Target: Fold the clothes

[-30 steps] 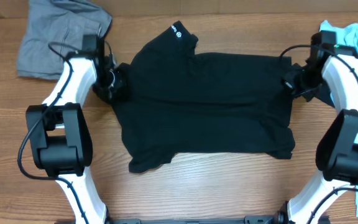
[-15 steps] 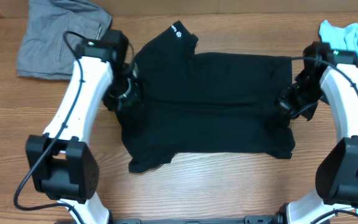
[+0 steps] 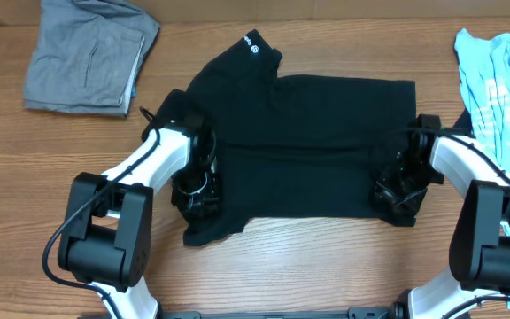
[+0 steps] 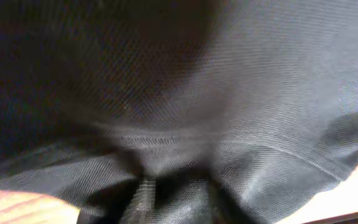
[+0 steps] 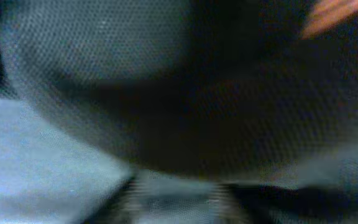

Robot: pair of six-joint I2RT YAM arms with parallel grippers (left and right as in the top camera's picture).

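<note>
Where the T-shirt lies: the black T-shirt (image 3: 308, 133) is spread flat on the wooden table (image 3: 308, 275), about mid-table, between the two arms.
Long axis: it runs side to side across the table in the overhead view.
Which way it points: both short sleeves sit at the left end, one reaching toward the far edge and the other toward the near edge. The straight hem closes off the right end.
Look of the fabric: soft, matt black, mostly smooth, with shallow creases across the body. The near edge is uneven, with a rumpled corner at the lower right.
Logo: a small white round logo (image 3: 254, 49) sits at the hem of the far sleeve, with a bit of white lettering just beside it.
Left gripper: the left gripper (image 3: 197, 190) is down on the shirt's left part, near the near-side sleeve. Its wrist camera shows only blurred black weave with a stitched seam and a pucker at the bottom centre. The fingers are not visible, so whether they are parted or pinching the cloth is unclear.
Right gripper: the right gripper (image 3: 395, 188) rests on the shirt's lower right part, near the hem. Its wrist view is dark, blurred cloth, and the finger state is unclear there too.
Grey garment: a folded grey garment (image 3: 87, 53) lies at the far left corner, apart from the T-shirt.
Light blue shirt: a light blue printed shirt (image 3: 498, 84) lies at the right edge, apart from the T-shirt.
</note>
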